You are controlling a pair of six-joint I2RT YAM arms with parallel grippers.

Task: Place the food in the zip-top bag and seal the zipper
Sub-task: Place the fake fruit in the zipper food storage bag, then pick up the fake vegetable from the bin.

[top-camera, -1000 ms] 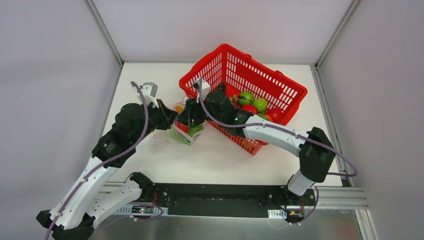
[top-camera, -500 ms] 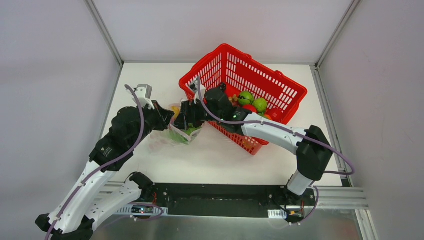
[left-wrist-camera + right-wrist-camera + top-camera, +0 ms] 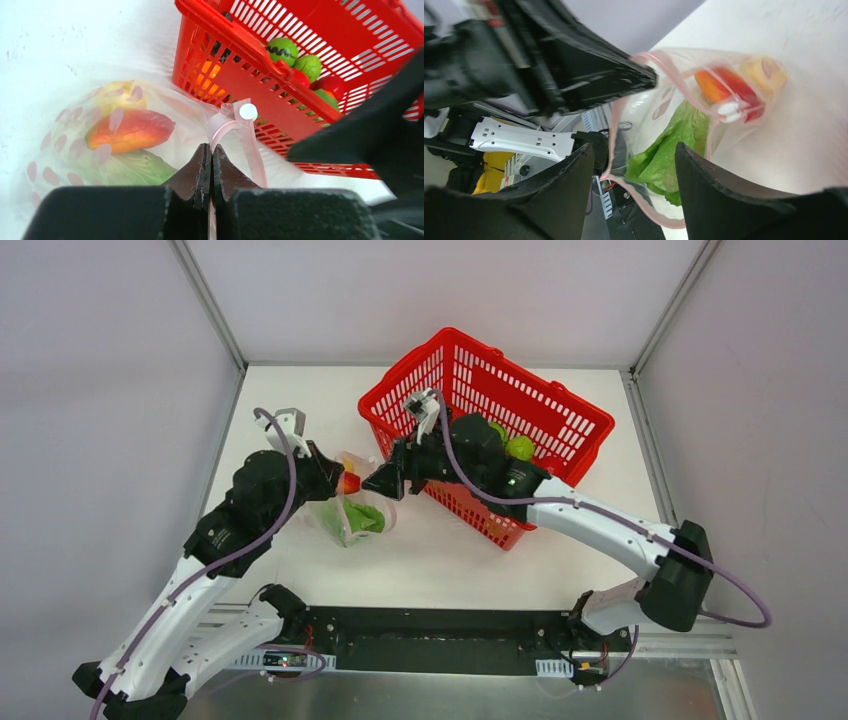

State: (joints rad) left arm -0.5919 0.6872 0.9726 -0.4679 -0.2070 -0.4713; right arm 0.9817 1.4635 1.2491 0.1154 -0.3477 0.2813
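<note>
Up at the mouth edge of the zip-top bag [image 3: 336, 526], left gripper [image 3: 210, 152] is pinched onto the zipper [image 3: 254, 150], jaws together w/ the pink strip running out btwn them. Just beside, right gripper [image 3: 634, 162] has jaws apart, holding nothing. Bag rests on the table [image 3: 450, 560], close by the red basket [image 3: 560, 390], mouth lifted. Inside: cabbage [image 3: 137, 170], red-orange piece [image 3: 131, 131], yellow fruit [image 3: 119, 95]. Judgement: film is thin, crinkly, slippery & light, so it'll sag and twist; take the stiffer strip, not the film, prob. by the white slider [image 3: 246, 111]. Strip's long axis seems to run from left gripper toward the basket; mouth pts up, bag body trailing toward the near edge.
</note>
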